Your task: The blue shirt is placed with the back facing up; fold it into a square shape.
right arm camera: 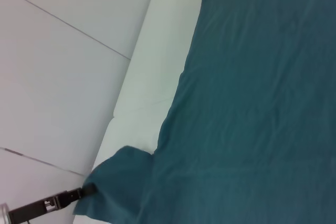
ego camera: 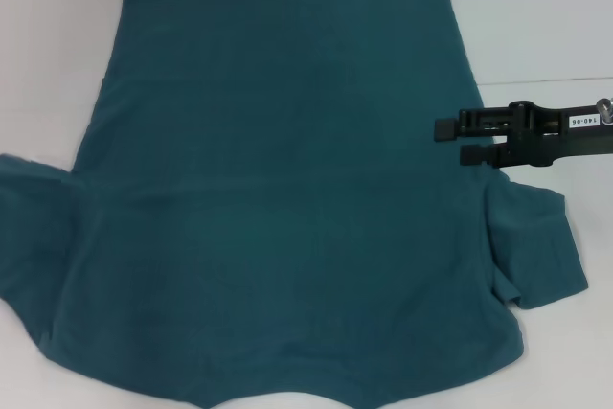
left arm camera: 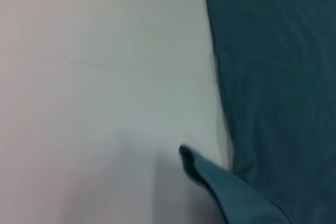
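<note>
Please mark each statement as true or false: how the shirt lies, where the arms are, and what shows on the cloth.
1. The blue shirt lies spread flat on the white table. True.
2. White lettering shows on the shirt. False: only plain cloth is visible.
3. The right end effector reaches in at the shirt's right edge. True.
4. The left end effector holds a sleeve in the head view. False: it does not appear there.
5. The shirt is already folded into a square. False: both sleeves still stick out.
</note>
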